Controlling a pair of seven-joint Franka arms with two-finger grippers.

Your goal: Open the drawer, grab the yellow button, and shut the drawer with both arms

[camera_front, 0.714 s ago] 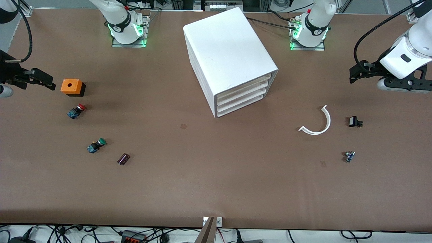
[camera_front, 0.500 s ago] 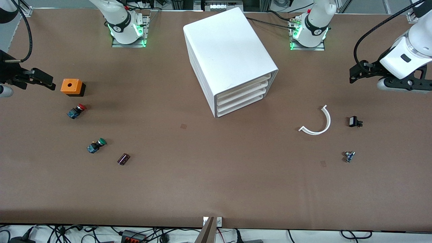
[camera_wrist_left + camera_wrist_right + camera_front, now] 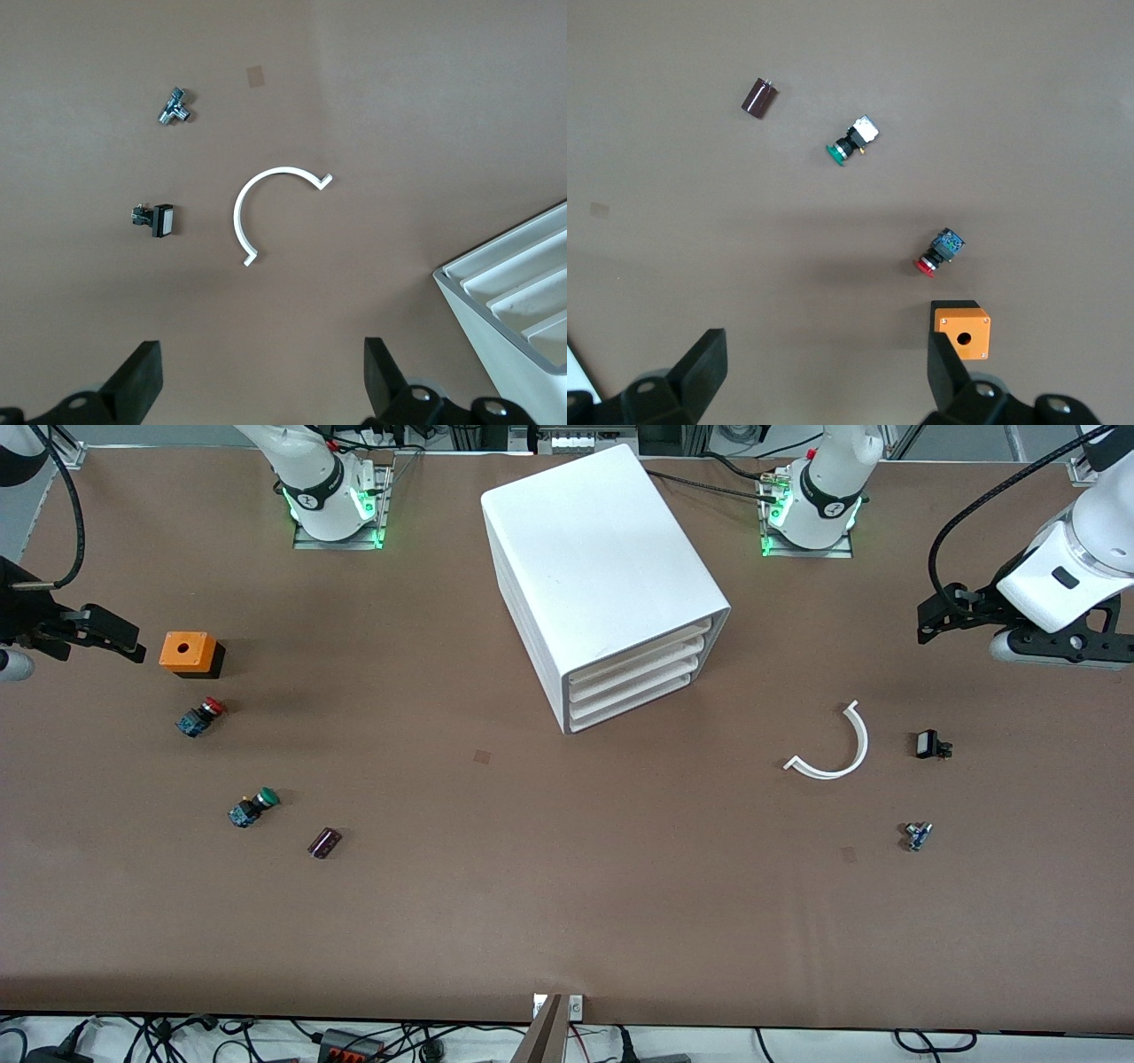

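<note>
The white cabinet (image 3: 602, 567) stands mid-table between the two bases, with all its stacked drawers pushed in; the top drawer (image 3: 640, 657) is shut. One corner of the cabinet (image 3: 518, 305) shows in the left wrist view. The yellow button is hidden. My left gripper (image 3: 930, 622) hangs open and holds nothing, over the table at the left arm's end; its wrist view shows its fingers wide apart around (image 3: 263, 372). My right gripper (image 3: 120, 638) hangs open and holds nothing at the right arm's end, beside an orange box; it spans bare table in its wrist view (image 3: 828, 363).
At the right arm's end lie the orange box with a hole (image 3: 188, 653), a red-capped button (image 3: 201, 716), a green-capped button (image 3: 253, 807) and a dark cylinder (image 3: 324, 842). At the left arm's end lie a white curved strip (image 3: 837, 748), a small black part (image 3: 930, 745) and a metal fitting (image 3: 917, 835).
</note>
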